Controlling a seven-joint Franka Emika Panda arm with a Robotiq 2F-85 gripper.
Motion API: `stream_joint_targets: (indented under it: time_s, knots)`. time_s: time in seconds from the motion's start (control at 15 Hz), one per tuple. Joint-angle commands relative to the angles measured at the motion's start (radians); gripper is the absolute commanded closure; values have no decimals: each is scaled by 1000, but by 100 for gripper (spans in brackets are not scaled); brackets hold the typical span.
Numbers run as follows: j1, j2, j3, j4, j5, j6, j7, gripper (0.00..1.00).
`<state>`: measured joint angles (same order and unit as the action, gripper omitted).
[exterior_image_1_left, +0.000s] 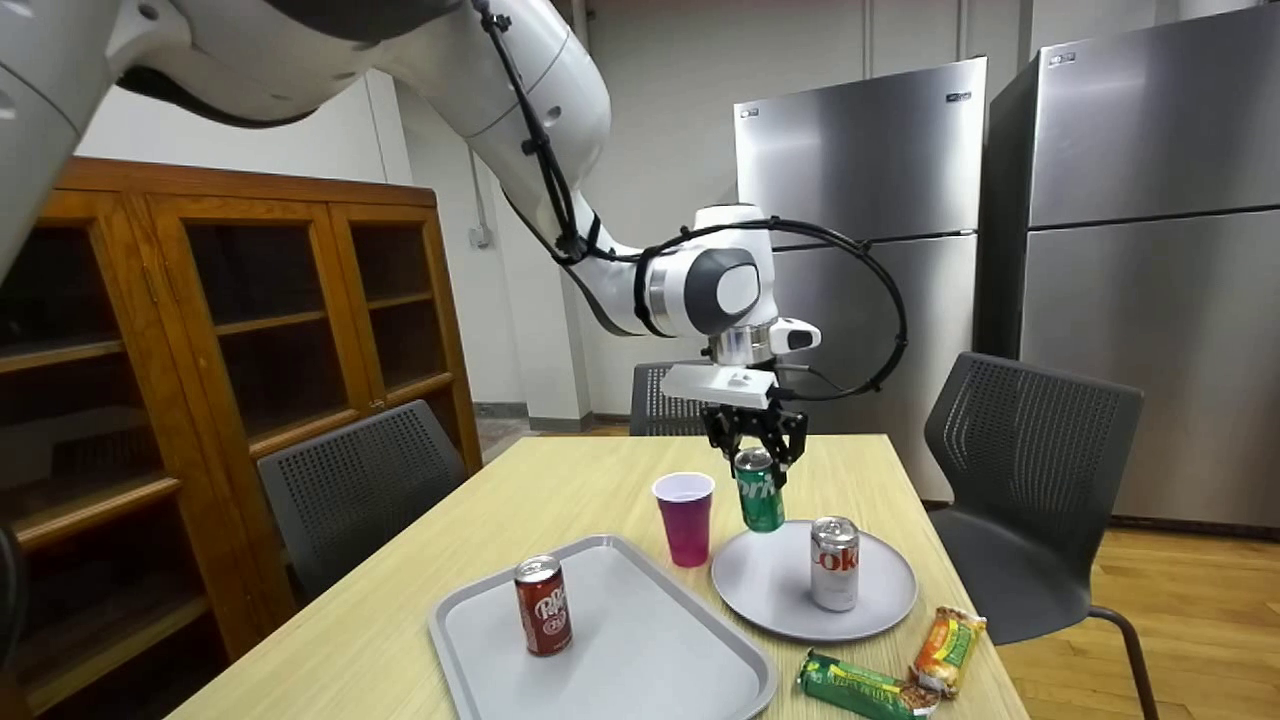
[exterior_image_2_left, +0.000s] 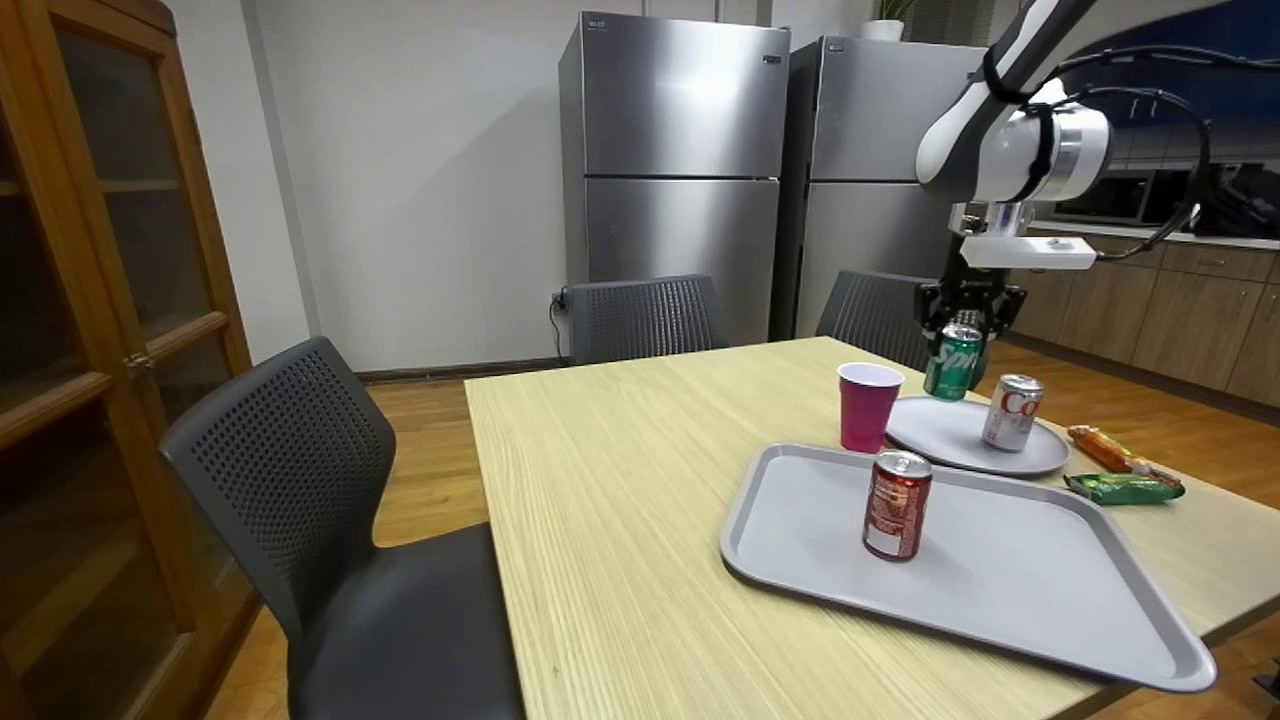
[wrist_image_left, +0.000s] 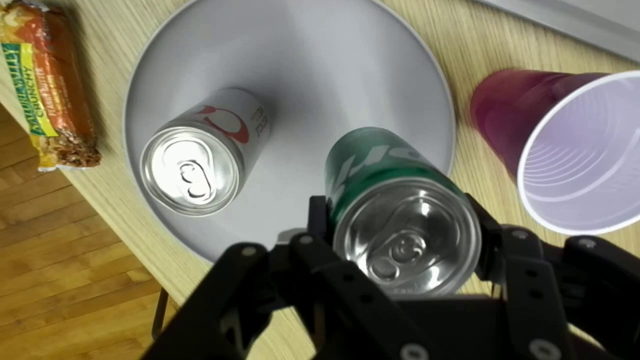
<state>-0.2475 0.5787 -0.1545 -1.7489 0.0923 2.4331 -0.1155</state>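
The green soda can (exterior_image_1_left: 760, 492) has white lettering and a silver top. It is held nearly upright above the gray plate (exterior_image_1_left: 768, 588).

Wood table (exterior_image_1_left: 560, 480) | gray tray (exterior_image_1_left: 640, 640) | magenta cup (exterior_image_1_left: 687, 525) | gray plate (exterior_image_1_left: 760, 590) | green-wrapped bar (exterior_image_1_left: 860, 687) | orange-wrapped bar (exterior_image_1_left: 948, 650)

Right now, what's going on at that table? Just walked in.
The robot arm has its jaws closed around a green Sprite can, holding it roughly upright over a grey plate, apparently without touching the plate. A silver Coke can stands on that plate. A purple cup stands beside it, and a red Dr Pepper can stands on the grey tray. A green-wrapped bar and an orange-wrapped bar lie on the table near the plate.
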Motion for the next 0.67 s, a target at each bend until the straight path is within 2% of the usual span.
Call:
stream_joint_targets:
  time_s: [0.0,0.6]
  knots:
    - [-23,77,15,145,7,-87,26,62]
    - [-32,254,18,360,7,-161,75,62]
